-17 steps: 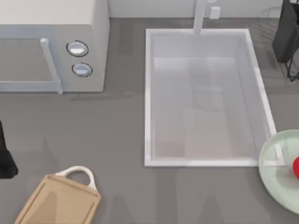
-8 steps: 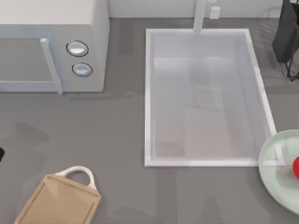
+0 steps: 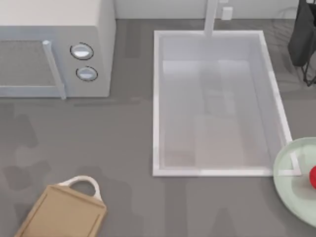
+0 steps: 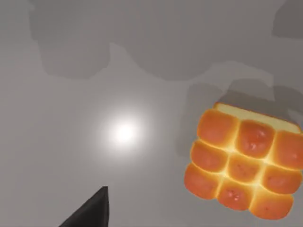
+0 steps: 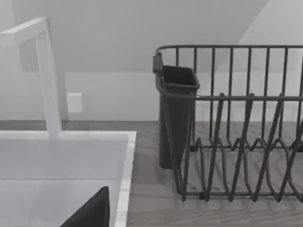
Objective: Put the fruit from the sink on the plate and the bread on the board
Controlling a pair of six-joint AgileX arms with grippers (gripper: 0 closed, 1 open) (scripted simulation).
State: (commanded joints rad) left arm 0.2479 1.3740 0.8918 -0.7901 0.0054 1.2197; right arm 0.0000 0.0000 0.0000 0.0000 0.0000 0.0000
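Red fruit [image 3: 313, 177] already on plate [image 3: 291, 183], far right. Left gripper [image 4: 90, 210] hovers beside bread [image 4: 241, 163] on grey counter; fingers' state unclear. Next: grasp bread, carry to board [image 3: 61, 212], near-left.

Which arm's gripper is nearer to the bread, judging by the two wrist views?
Left. Its wrist view looks down on the bread lying on the grey surface; the right wrist view faces the sink and dish rack.

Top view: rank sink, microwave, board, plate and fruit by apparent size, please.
1. sink
2. microwave, cropped by the frame
3. board and plate: both cropped, too close to rank
4. fruit, smallest, partly cropped
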